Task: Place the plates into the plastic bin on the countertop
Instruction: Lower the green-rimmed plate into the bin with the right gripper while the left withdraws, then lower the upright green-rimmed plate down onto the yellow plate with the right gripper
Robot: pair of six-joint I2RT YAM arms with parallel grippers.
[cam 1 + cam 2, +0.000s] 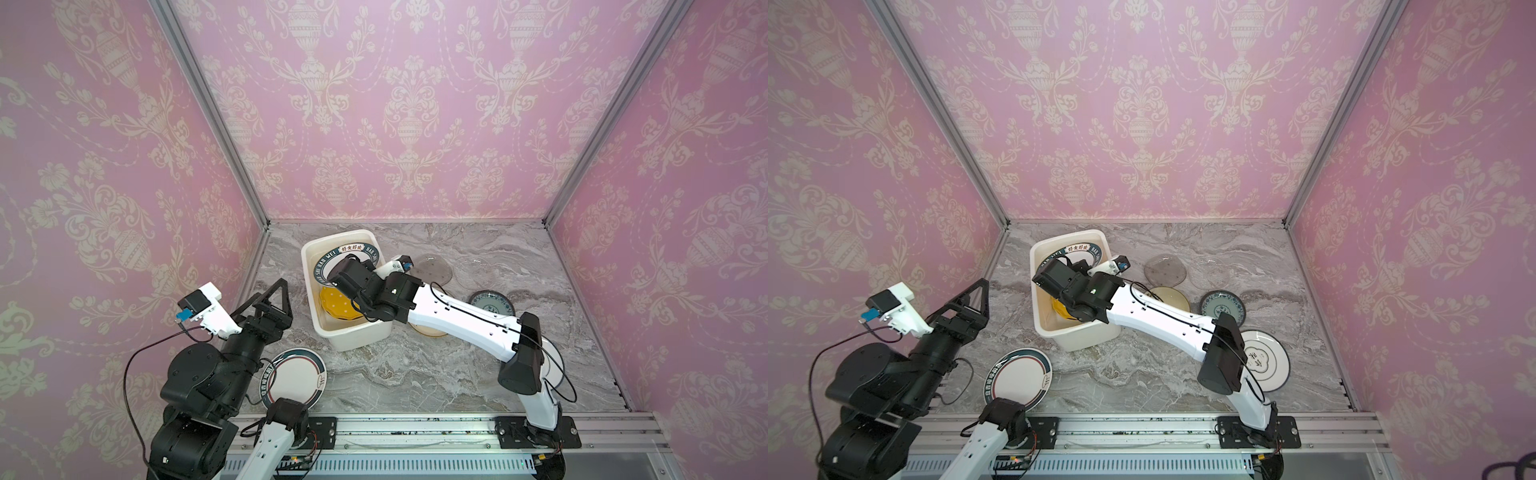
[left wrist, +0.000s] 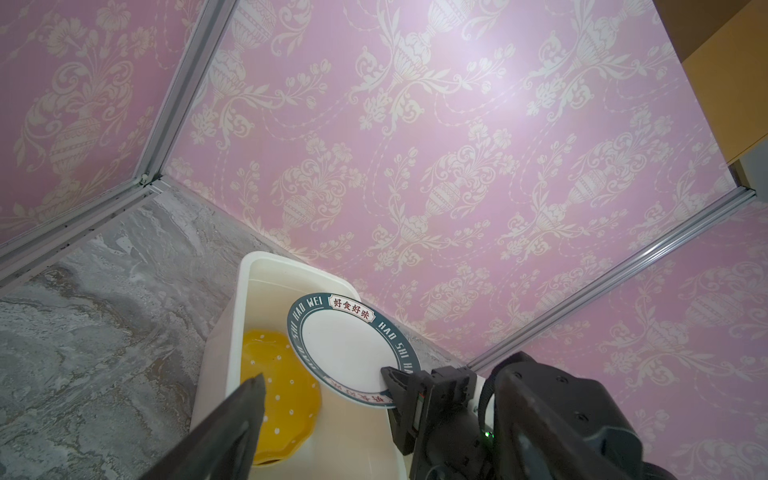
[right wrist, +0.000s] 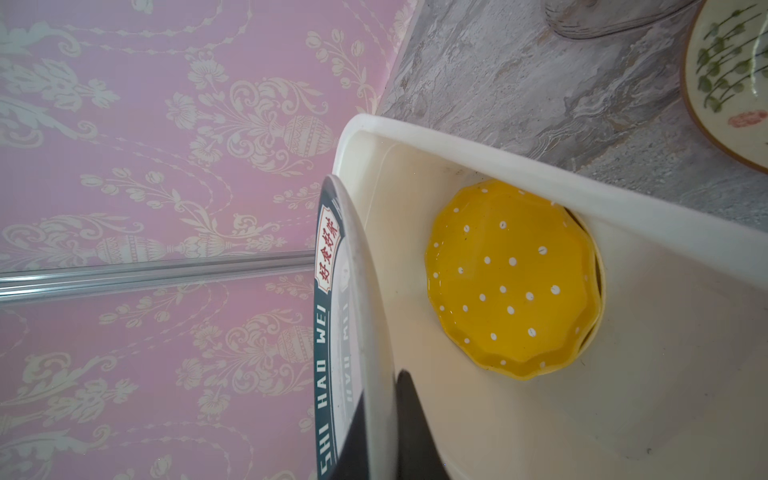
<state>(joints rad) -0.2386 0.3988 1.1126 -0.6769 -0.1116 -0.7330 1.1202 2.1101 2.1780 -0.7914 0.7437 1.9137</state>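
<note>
The white plastic bin (image 1: pixel 361 337) stands on the countertop (image 1: pixel 415 374) at the back left. A yellow dotted plate (image 1: pixel 336 306) lies flat inside it. My right gripper (image 3: pixel 380 386) reaches into the bin from the right and is shut on the edge of a white dark-rimmed lettered plate (image 2: pixel 345 349), which it holds tilted over the bin's far half. My left gripper (image 1: pixel 270 301) hangs open and empty, raised to the left of the bin. A second dark-rimmed plate (image 1: pixel 293 376) lies flat near the left arm's base.
To the right of the bin lie a grey glass plate (image 1: pixel 430 270), a clear glass plate (image 1: pixel 478 272), a blue-patterned plate (image 1: pixel 492 307) and a cream plate with green sprigs (image 1: pixel 1169 297). A white plate (image 1: pixel 1266 359) sits partly under the right arm. Pink walls enclose three sides.
</note>
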